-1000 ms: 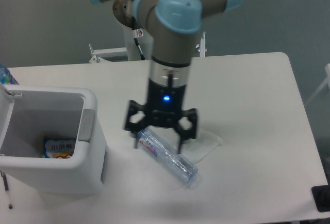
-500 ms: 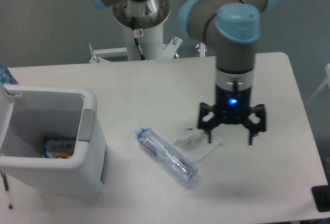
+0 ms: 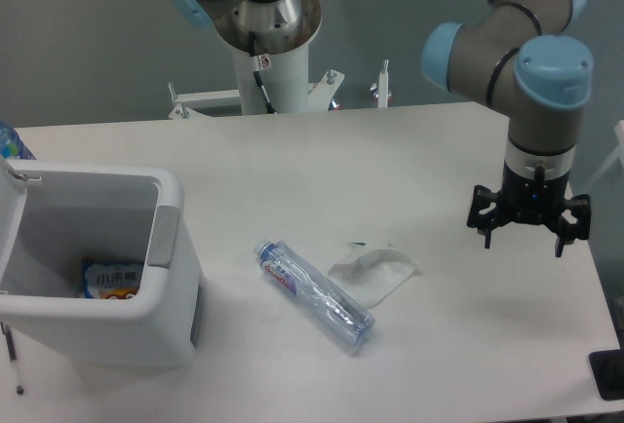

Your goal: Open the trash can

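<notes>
- Since the trash can (image 3: 93, 267) at lower left stood lidless-looking, interior exposed, opening seemed done.
- The hand (image 3: 527, 231), fingers spread wide and empty, hovered at the right.

A single fixed camera looks down from the front of the desk (image 3: 292, 160) toward the arm's base pedestal (image 3: 265, 43) at the far edge. It sits moderately near, cropping the desk's left side and near edge.

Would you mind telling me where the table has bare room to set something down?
Bare patches: the far table strip behind the trash can, and the stretch between the crumpled tissue and the gripper. It is crowded where the plastic bottle touches the tissue.
</notes>
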Controlling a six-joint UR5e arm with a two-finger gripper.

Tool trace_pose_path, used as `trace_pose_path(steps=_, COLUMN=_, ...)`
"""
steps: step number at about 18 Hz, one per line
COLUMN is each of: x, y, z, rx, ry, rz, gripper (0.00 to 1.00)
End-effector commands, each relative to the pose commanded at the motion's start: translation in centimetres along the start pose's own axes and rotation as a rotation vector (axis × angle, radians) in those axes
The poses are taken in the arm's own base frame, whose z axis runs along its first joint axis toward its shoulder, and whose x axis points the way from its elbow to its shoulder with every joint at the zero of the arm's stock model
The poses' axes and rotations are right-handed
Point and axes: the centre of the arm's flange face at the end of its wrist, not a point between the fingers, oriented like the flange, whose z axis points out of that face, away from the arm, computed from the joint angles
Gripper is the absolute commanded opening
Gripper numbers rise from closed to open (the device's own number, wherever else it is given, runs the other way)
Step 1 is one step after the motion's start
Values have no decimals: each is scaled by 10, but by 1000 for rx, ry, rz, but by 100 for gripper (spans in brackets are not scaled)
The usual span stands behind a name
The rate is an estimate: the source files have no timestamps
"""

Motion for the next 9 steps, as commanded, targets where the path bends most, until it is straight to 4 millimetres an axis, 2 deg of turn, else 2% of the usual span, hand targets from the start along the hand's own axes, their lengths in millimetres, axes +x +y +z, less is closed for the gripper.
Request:
trace_pose_path(steps=5, x=4, y=-3, z=-2, rx=-45, ry=13, rz=94, gripper=100)
trace_pose_path(steps=9, x=11, y=-3, z=3, rx=-94, ry=11, rz=162, gripper=100)
